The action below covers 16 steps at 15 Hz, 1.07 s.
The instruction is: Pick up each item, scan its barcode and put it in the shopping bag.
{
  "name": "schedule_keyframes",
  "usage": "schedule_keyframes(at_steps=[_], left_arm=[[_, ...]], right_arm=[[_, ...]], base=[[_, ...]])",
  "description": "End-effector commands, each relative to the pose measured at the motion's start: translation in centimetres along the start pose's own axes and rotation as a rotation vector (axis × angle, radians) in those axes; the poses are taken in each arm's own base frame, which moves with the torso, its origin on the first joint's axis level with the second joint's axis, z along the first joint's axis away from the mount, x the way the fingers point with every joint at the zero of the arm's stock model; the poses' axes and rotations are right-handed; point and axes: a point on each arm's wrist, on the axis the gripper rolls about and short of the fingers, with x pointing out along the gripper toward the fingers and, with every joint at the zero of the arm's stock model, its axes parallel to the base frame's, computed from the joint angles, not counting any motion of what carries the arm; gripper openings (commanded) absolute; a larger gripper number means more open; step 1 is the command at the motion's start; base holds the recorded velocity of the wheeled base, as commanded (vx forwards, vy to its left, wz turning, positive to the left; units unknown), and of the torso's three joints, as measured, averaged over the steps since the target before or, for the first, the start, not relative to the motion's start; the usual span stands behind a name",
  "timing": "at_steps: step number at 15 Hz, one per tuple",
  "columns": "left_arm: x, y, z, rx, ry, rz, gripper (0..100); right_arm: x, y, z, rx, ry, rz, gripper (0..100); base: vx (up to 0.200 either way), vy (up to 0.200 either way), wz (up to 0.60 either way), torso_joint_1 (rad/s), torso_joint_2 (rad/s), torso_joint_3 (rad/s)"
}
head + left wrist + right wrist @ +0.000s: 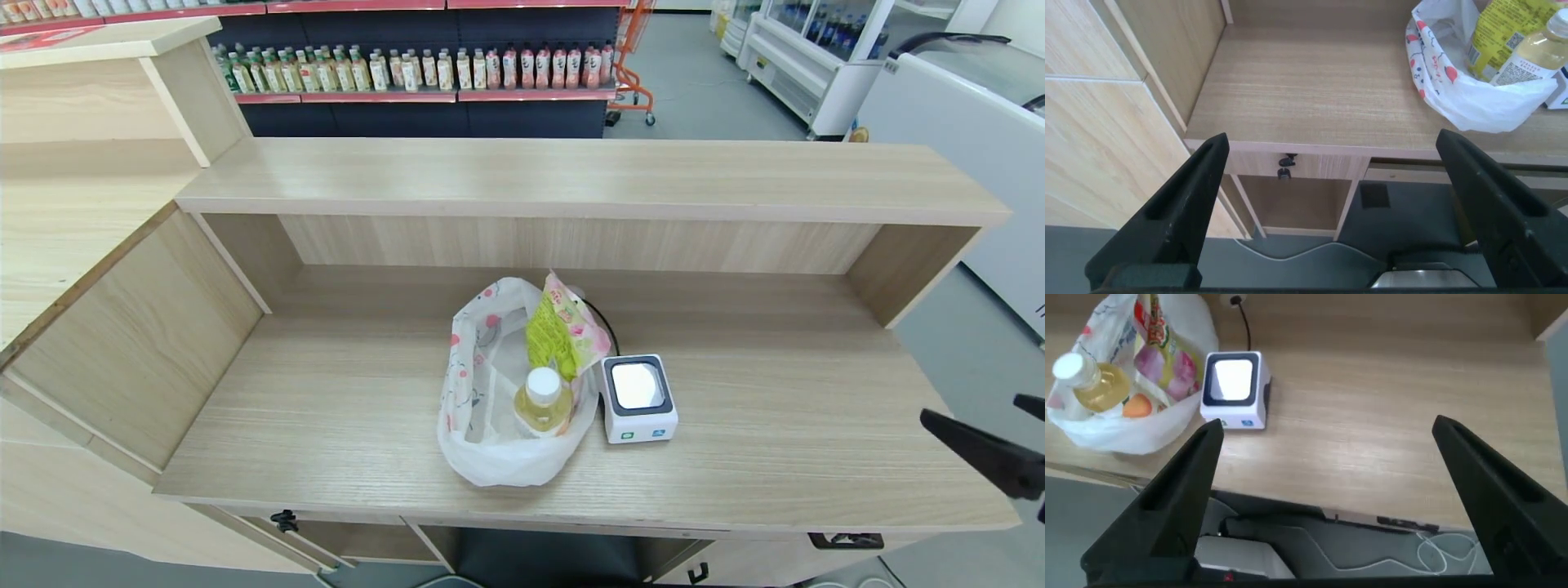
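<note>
A white shopping bag (490,457) with red print stands open in the middle of the wooden counter (343,425). Inside it, a yellow-green snack packet (559,331) stands upright beside a bottle (543,400) of yellow drink with a white cap. A white barcode scanner (639,398) with a dark-framed window sits just to the right of the bag, touching it. My right gripper (971,408) hangs open and empty at the counter's front right corner, well apart from the scanner (1234,388) and bag (1118,429). My left gripper (1333,143) is open and empty, above and in front of the counter's front left edge, left of the bag (1470,90).
A raised wooden ledge (588,175) overhangs the back of the counter, with side walls left (139,343) and right (906,269). The scanner's black cable (604,322) runs behind the bag. A cabinet lock (1284,167) sits under the front edge. Bare counter lies on both sides of the bag.
</note>
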Motion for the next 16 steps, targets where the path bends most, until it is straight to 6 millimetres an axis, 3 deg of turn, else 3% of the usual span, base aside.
schedule_keyframes(at_steps=[1, 3, 4, 5, 6, 9, 16], left_arm=[[0.0, 0.0, 0.0, 0.0, 0.001, 0.0, 100], [0.0, 0.0, 0.0, 0.0, 0.001, 0.0, 100], [0.0, 0.0, 0.0, 0.0, -0.001, 0.0, 100], [0.0, 0.0, 0.0, 0.0, 0.001, 0.0, 100], [0.0, 0.0, 0.0, 0.0, -0.001, 0.0, 100], [0.0, 0.0, 0.0, 0.0, 0.001, 0.0, 100], [0.0, 0.0, 0.0, 0.0, 0.001, 0.0, 100]], right_arm=[[-3.8, 0.6, -2.9, -0.017, -0.035, -0.016, 100], [-5.9, 1.1, -5.8, -0.021, -0.03, 0.006, 100], [-6.1, 1.2, -6.0, -0.021, -0.031, 0.004, 100], [-7.5, 1.4, -8.8, -0.025, -0.063, -0.007, 100], [-8.0, 1.5, -10.1, -0.029, -0.089, -0.032, 100], [-9.4, 1.7, -12.5, -0.026, -0.117, -0.07, 100], [-9.9, 1.9, -13.1, -0.026, -0.148, -0.054, 100]], base=[[0.0, 0.0, 0.0, 0.0, 0.0, 0.0], [0.0, 0.0, 0.0, 0.0, 0.0, 0.0], [0.0, 0.0, 0.0, 0.0, 0.0, 0.0], [0.0, 0.0, 0.0, 0.0, 0.0, 0.0], [0.0, 0.0, 0.0, 0.0, 0.0, 0.0], [0.0, 0.0, 0.0, 0.0, 0.0, 0.0], [0.0, 0.0, 0.0, 0.0, 0.0, 0.0]])
